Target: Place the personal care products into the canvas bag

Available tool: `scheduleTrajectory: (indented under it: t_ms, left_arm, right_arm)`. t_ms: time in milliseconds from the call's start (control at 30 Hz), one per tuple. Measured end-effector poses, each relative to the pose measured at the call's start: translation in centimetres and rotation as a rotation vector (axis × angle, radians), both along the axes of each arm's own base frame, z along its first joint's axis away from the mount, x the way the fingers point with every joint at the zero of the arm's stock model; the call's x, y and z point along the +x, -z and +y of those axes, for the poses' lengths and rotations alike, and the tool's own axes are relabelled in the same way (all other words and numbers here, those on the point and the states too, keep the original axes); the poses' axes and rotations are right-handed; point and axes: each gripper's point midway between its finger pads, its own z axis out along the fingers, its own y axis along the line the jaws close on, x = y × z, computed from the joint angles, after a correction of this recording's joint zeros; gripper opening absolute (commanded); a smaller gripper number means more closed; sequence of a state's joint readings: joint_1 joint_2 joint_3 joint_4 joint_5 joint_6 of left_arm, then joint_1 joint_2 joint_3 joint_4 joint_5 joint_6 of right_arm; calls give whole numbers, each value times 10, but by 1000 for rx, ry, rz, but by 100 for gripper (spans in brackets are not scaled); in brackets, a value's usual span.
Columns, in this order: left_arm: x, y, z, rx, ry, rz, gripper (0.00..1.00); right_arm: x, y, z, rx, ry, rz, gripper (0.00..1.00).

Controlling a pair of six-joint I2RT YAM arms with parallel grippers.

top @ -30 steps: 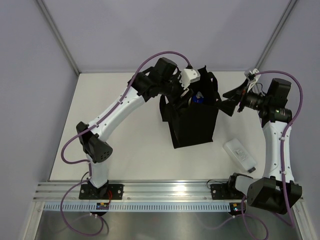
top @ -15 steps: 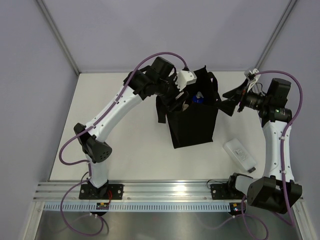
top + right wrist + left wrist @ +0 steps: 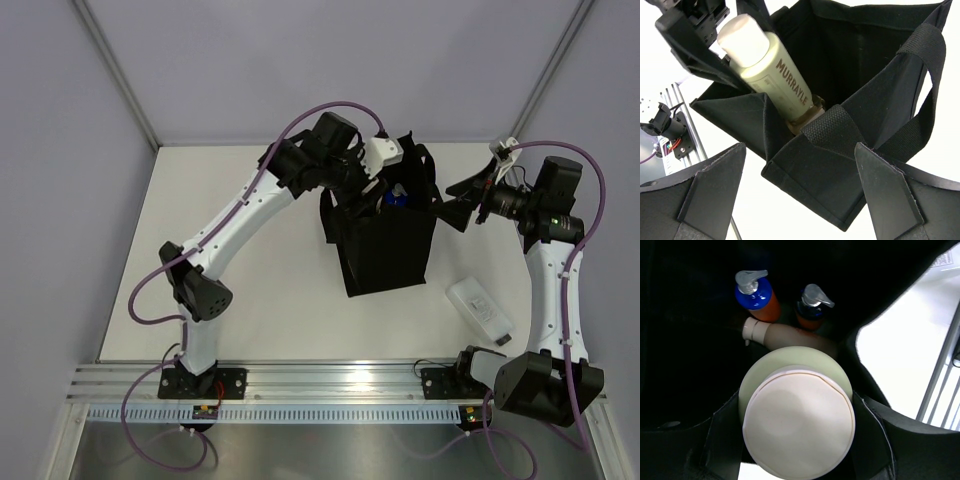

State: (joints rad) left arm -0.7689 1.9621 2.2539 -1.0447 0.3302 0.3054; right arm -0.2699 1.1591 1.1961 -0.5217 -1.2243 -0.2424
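My left gripper point(image 3: 366, 188) is shut on the pale cream bottle point(image 3: 772, 62) and holds it tilted, its lower end inside the mouth of the black canvas bag point(image 3: 385, 245). In the left wrist view its round cap point(image 3: 799, 422) fills the space between my fingers point(image 3: 720, 440). On the bag's floor stand the blue-and-orange bottle point(image 3: 757, 297) and the orange dark-capped bottle point(image 3: 810, 310), with a beige capped pack point(image 3: 790, 336) lying by them. My right gripper point(image 3: 455, 205) is open and empty beside the bag's right wall point(image 3: 840, 170). The flat white bottle point(image 3: 481, 309) lies on the table.
The bag's loop handles point(image 3: 920, 55) hang at its rim. The metal rail point(image 3: 330, 385) runs along the near table edge. Grey walls close the table at the back and sides.
My left gripper swung a little left with the bottle half a second ago and has come back right over the bag's mouth. The right arm has not moved.
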Motion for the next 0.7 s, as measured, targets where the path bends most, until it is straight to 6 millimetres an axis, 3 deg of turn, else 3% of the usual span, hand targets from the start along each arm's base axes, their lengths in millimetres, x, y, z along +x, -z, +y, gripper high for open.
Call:
scheduleTrajectory:
  t_ms: [133, 400, 700]
  left_arm:
    - [-11, -1, 8, 10, -2, 3, 6]
    - [-30, 8, 54, 126, -114, 73, 5]
    - [-36, 21, 61, 168, -124, 110, 4]
  right_arm:
    - [1, 1, 0, 0, 0, 2, 99]
    - [-1, 4, 0, 4, -1, 23, 99]
    - [1, 6, -1, 6, -1, 32, 99]
